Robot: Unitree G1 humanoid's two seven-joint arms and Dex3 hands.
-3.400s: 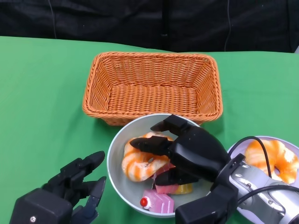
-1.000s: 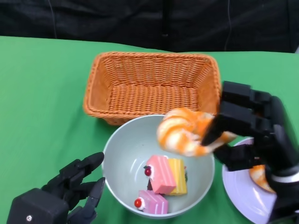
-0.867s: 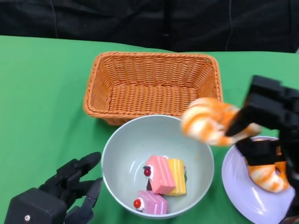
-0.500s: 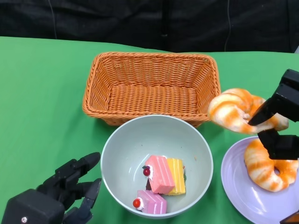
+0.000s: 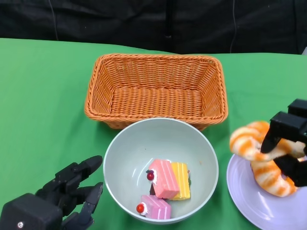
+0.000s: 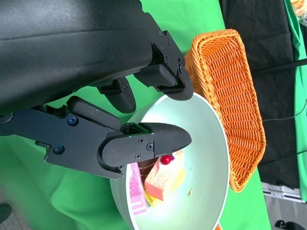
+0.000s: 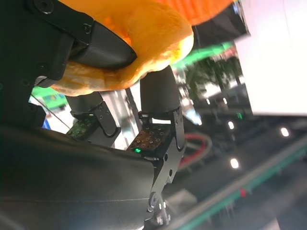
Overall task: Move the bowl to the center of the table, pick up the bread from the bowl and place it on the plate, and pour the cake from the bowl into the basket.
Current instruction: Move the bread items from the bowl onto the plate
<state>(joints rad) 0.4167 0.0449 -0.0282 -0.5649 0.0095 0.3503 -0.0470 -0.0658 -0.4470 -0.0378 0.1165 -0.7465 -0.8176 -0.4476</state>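
Items before you on the green surface (image 5: 43,96):

1. Right robot hand (image 5: 288,143): at the right edge of your head view, gripping one orange-and-white striped bread (image 5: 249,143). The bread is held above the far-left rim of the plate, touching or just over a second bread (image 5: 271,176) that lies on it. Your right wrist view shows black fingers (image 7: 103,45) pressed into the orange bread (image 7: 144,40) from both sides.

2. Plate (image 5: 249,196): pale lilac, at the lower right, just beside the bowl. It is partly cut off by the picture edge.

3. Bowl (image 5: 120,158): pale grey-green, upright, near the middle of the surface, its far rim just beside the basket's near wall. You cannot tell from the head view whether they touch.

4. Cake, in the bowl: a pink piece with a red cherry (image 5: 163,178) leaning against a yellow piece (image 5: 181,180), and a second pink piece with a cherry (image 5: 153,208) at the near wall.

5. Basket (image 5: 100,91): orange wicker, rectangular, behind the bowl.

6. Left robot hand (image 5: 67,191): at the lower left, open, holding nothing, fingers spread and pointing toward the bowl's left side. In your left wrist view the fingers (image 6: 144,143) reach over the bowl's rim (image 6: 211,110) without gripping it, with the cake (image 6: 160,175) and basket (image 6: 230,76) beyond.
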